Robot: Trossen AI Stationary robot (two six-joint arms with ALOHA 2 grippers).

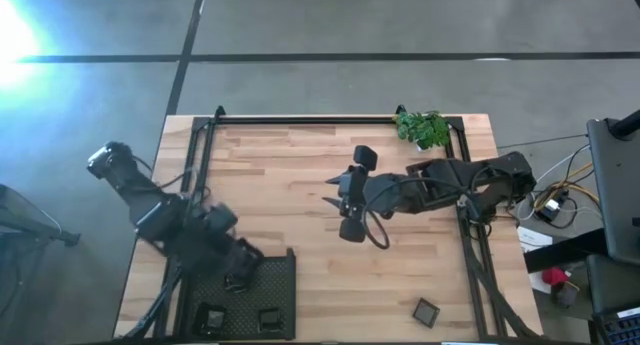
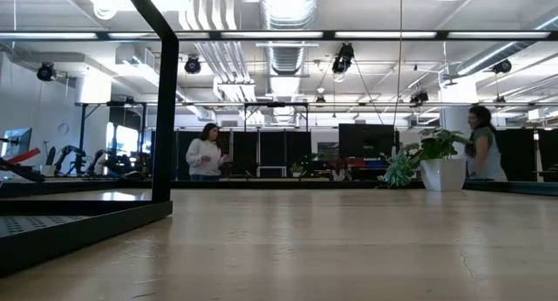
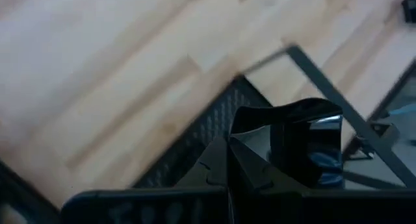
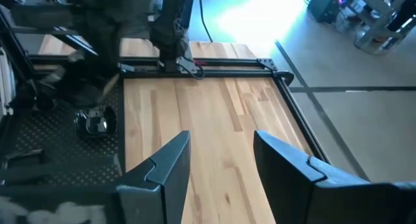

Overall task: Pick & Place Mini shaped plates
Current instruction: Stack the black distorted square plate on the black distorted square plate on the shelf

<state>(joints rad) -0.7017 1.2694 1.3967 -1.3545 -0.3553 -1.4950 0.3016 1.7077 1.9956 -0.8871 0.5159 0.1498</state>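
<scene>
No readable text from my station.
I find no words, labels, brand marks, numbers or signs that I can read in any of my four views: not on the wooden surface (image 1: 300, 185), not on the black mesh tray (image 1: 268, 285), and not on the white plant pot (image 2: 443, 174) or the screens in the room behind it, which are too far off to make out.

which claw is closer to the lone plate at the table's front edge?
Right. The right claw is open over mid-table, up-left of the lone plate; the left claw is farther, over the mesh tray.
</scene>
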